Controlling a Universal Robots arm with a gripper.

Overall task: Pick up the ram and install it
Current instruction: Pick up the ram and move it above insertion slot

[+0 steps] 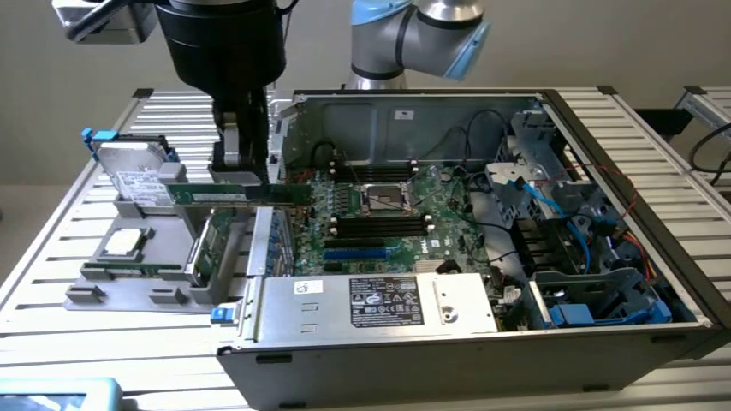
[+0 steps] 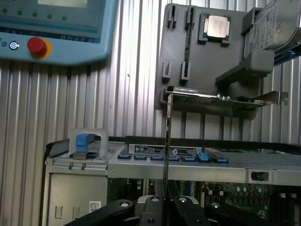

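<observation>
No wording is clear enough to read. The silver metal power supply box [image 1: 286, 315] carries a black rectangular label [image 1: 386, 301] with rows of tiny white marks, and beside it a small white sticker [image 1: 306, 288]. The grey hard drive [image 1: 128, 161] bears a white printed label [image 1: 143, 185], and a white square-code sticker [image 2: 94, 206] sits on a grey metal panel [image 2: 70, 190]; all are illegible.

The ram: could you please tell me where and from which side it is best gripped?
Mid-length on the upper edge, from above, as the claw holds the ram now: it hangs level, on edge, so the flat faces get pinched and the lower contact edge stays free.
</observation>
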